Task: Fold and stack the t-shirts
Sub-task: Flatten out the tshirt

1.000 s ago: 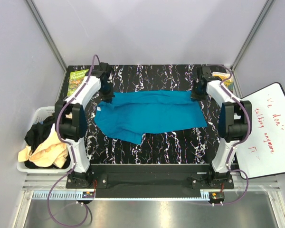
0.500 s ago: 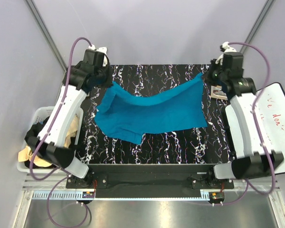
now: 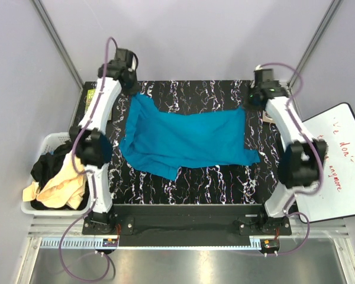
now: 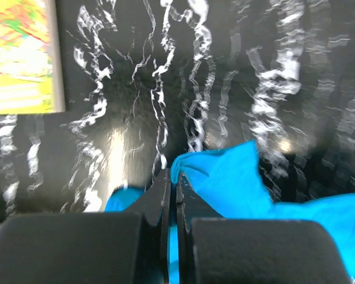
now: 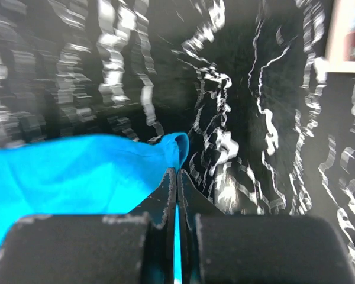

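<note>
A teal blue t-shirt (image 3: 183, 139) lies spread across the black marbled mat (image 3: 195, 183). My left gripper (image 3: 132, 94) is shut on its far left corner, and teal cloth (image 4: 225, 180) bunches round the shut tips (image 4: 173, 174). At the far right corner my right gripper (image 3: 247, 105) is shut as well, with a teal fold (image 5: 106, 171) pinched between the tips (image 5: 176, 171). A black t-shirt (image 3: 47, 165) and a cream-beige t-shirt (image 3: 62, 186) lie heaped in the basket at the left.
The white slatted basket (image 3: 50, 141) stands off the mat's left edge. A yellow-green book (image 3: 96, 97) lies at the far left corner (image 4: 21, 56), another book (image 3: 271, 115) at the far right. A whiteboard (image 3: 334, 160) leans at the right. Grey walls close in behind.
Both arms lifted the shirt's far corners off the mat, then came partway back down. The far edge now hangs above the mat between the grippers. Both grips stayed shut.
</note>
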### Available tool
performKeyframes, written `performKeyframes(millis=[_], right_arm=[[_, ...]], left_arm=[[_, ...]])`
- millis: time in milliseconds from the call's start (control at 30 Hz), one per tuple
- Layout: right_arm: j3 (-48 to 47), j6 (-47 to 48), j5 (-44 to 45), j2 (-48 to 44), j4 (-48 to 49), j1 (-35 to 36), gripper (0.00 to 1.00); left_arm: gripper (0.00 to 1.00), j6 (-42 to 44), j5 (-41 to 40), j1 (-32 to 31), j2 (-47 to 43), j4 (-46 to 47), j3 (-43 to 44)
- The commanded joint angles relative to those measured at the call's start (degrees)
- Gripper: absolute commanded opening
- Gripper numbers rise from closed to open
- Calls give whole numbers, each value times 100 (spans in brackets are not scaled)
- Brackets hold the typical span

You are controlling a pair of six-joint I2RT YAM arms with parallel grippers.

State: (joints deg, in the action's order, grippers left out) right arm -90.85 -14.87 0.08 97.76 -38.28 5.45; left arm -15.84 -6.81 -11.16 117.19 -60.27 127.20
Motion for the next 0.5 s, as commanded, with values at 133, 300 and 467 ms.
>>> performKeyframes(millis=[133, 300, 467], right_arm=[[-1628, 20, 125, 2167, 154, -44, 0], [-2621, -68, 107, 2977, -74, -79, 0], [-3157, -305, -138, 3398, -223, -211, 0]], left_arm=[[99, -640, 1147, 826, 2045, -116, 1580], [99, -307, 1278, 826, 1195, 225, 519], [95, -25, 1401, 581, 736, 305, -748]])
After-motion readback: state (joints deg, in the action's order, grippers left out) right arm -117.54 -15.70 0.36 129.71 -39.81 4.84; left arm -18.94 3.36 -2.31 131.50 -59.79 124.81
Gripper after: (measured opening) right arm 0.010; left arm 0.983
